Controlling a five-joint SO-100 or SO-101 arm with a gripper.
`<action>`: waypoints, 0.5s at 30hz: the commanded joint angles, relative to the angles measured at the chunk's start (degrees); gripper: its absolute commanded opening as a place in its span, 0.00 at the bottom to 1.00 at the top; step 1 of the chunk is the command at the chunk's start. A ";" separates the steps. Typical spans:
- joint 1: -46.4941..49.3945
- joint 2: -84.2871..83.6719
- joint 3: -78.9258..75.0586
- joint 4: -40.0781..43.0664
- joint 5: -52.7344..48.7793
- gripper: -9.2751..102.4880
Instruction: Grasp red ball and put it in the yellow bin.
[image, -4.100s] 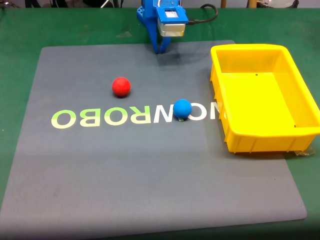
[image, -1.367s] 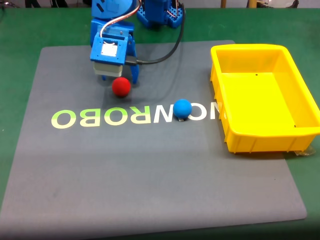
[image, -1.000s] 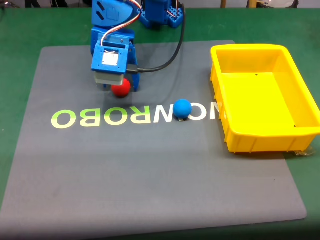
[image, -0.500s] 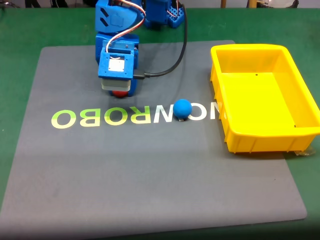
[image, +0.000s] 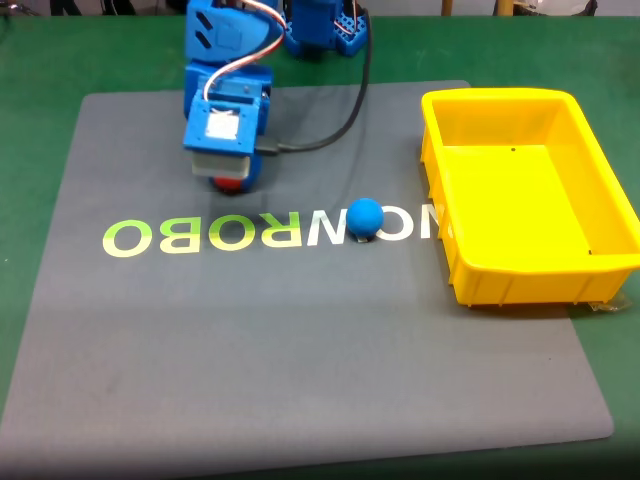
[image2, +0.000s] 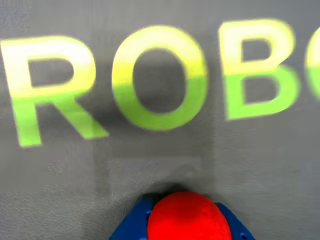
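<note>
one red ball, one blue ball, one yellow bin, one arm on a grey mat.

fixed view, left to right: gripper (image: 232, 184) at upper left of frame, above the "robo" lettering (image: 200, 236); red ball (image: 231, 183) peeks out under the arm's head. blue ball (image: 365, 217) at centre, on the lettering, well apart from the gripper. yellow bin (image: 600, 180) at right, nothing visible inside. wrist view: red ball (image2: 188, 216) at bottom centre, blue fingers (image2: 135, 225) touching both its sides, pinching it; mat (image2: 260, 165) around it.

Even bright light, wrist view blurred
</note>
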 joint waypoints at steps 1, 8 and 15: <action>-2.37 7.38 -7.03 -1.67 2.64 0.08; -11.25 9.49 -17.31 -1.67 7.03 0.08; -25.05 8.79 -23.03 -1.67 8.96 0.08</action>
